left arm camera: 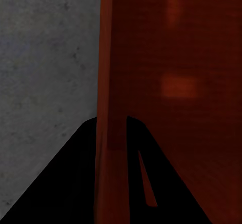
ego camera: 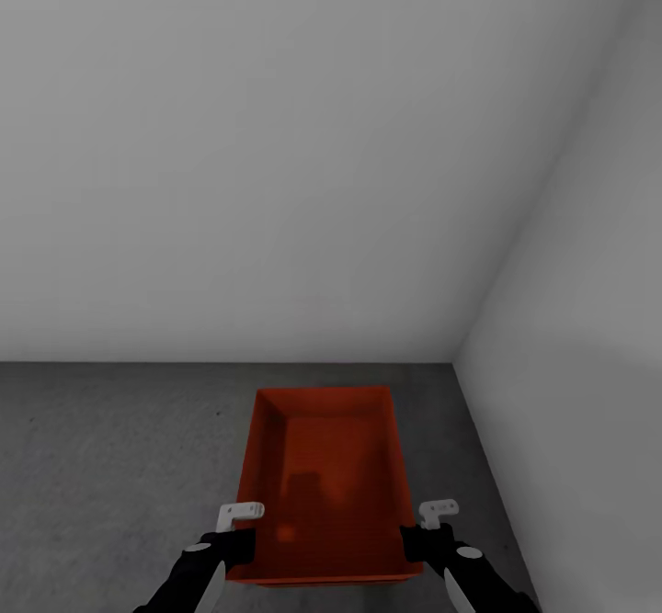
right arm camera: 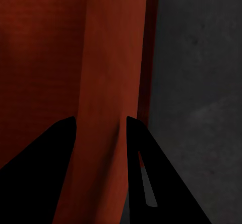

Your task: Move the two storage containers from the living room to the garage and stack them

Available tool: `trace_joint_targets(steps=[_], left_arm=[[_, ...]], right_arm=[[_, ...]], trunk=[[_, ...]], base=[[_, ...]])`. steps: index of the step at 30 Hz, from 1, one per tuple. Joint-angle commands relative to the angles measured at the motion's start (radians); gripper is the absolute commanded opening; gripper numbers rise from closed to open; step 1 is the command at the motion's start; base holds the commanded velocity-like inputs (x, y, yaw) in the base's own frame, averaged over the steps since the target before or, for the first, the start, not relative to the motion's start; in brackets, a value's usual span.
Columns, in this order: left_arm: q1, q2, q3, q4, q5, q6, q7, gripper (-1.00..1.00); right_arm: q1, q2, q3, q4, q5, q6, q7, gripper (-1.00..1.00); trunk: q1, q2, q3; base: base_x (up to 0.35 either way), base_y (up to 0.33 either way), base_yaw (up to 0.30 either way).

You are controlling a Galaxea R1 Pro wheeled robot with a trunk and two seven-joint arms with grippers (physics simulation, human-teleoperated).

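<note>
Both arms are reaching forward and down from the bottom of the head view, dark forearms angling inward toward a single red-orange storage container (ego camera: 324, 484). The left gripper (ego camera: 241, 523) is sitting at the container's left wall near its closer corner, and the right gripper (ego camera: 430, 523) is mirroring it at the right wall, so the bin is lying squarely between the two wrists.

In the left wrist view, the left gripper's jaws are straddling the container's wall (left arm camera: 113, 133), one dark finger (left arm camera: 65, 183) outside and the other inside, apparently pinching it. In the right wrist view, the right gripper's jaws are likewise closing over the opposite wall (right arm camera: 101, 133), a finger (right arm camera: 45, 148) on either side.

The container is open-topped and is showing a bare flat bottom. It is positioned over the dark grey speckled concrete floor (ego camera: 110, 466) of the garage; whether it is resting on it or being held just above is hard to judge. Pale grey walls (ego camera: 276, 153) are rising just beyond, meeting in a corner (ego camera: 457, 360) near the bin's far right side.
</note>
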Motion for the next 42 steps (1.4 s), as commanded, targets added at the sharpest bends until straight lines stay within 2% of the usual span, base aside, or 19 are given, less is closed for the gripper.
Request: trace_joint_targets(steps=[1,11,29,42], left_arm=[[0.001,0.0,-0.002,0.0,-0.015,0.008,0.031,-1.0],[0.0,0.0,-0.002,0.001,-0.015,0.008,0.031,-1.0],[0.001,0.0,-0.002,0.0,-0.015,0.008,0.031,-1.0],[0.001,0.0,-0.002,0.0,-0.015,0.008,0.031,-1.0]], right_arm=[[0.0,0.0,0.003,-0.03,-0.012,0.006,0.035,-1.0],[0.0,0.0,0.003,-0.03,-0.012,0.006,0.036,-1.0],[0.0,0.0,0.002,-0.029,-0.013,0.006,0.036,-1.0],[0.0,0.0,0.003,-0.03,-0.013,0.006,0.035,-1.0]], trunk=[[0.004,-0.008,-0.004],[0.042,-0.078,-0.035],[0.042,-0.078,-0.035],[0.092,-0.169,-0.076]], base=[[0.0,0.0,0.0],[0.0,0.0,0.0],[0.0,0.0,0.0],[0.0,0.0,0.0]])
